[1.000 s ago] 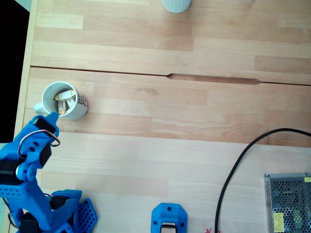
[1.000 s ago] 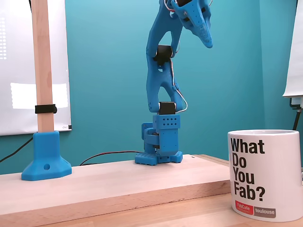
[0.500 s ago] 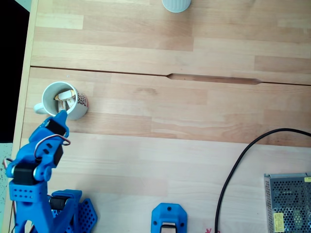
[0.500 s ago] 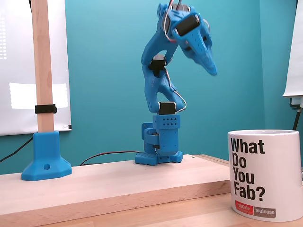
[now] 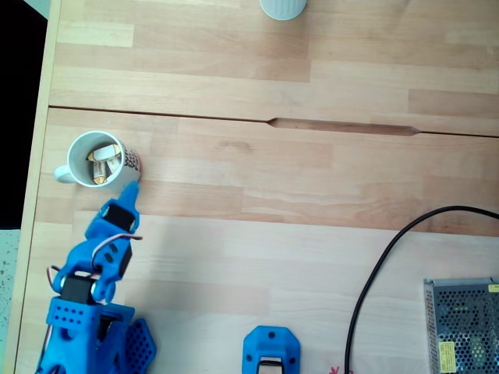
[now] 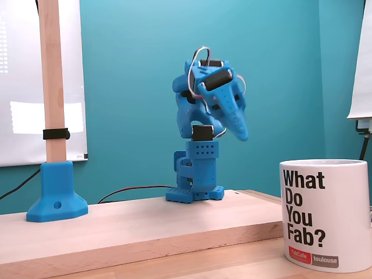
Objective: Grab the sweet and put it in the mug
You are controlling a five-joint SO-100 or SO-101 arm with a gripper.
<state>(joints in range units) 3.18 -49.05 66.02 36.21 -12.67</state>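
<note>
Vs. 1 s ago the blue 3D-printed plastic arm [image 5: 90, 269] has folded down and swung right in a fixed view from above: its tip was over the handle side of the mug at left, and now sits at the mug's lower-right edge. In a fixed view from the side the arm [image 6: 203, 125] was stretched up to the top of the frame; now it's hunched low over its base w/ the tip pointing down-right.

The blue pointed gripper [image 5: 130, 189] looks pressed together into 1 narrow tip in the view from above, nothing visible in it; in the side view the gripper [image 6: 243, 135] is motion-blurred, so can't tell for sure.

The round white ceramic mug with 1 handle, black printed lettering and a red logo [image 5: 100, 161] stands upright in the left-middle of the frame from above, handle pointing left. Inside lie several small cream-wrapped sweets [image 5: 104, 161] w/ yellowish ends, piled together; exact count not clear.

The table is pale butcher-block wood [image 5: 312, 210], planks w/ a dark seam running across. A plain pale round cup [image 5: 282, 7] is cut off by the top edge. A black cable [image 5: 382, 265] curves in at lower right next to a perforated grey metal box [image 5: 461, 323]. In the side view a glossy white mug printed "What Do You Fab?" [image 6: 324, 215] stands in the lower-right foreground, and a wooden post in a blue plastic foot [image 6: 55, 145] stands at left.
</note>
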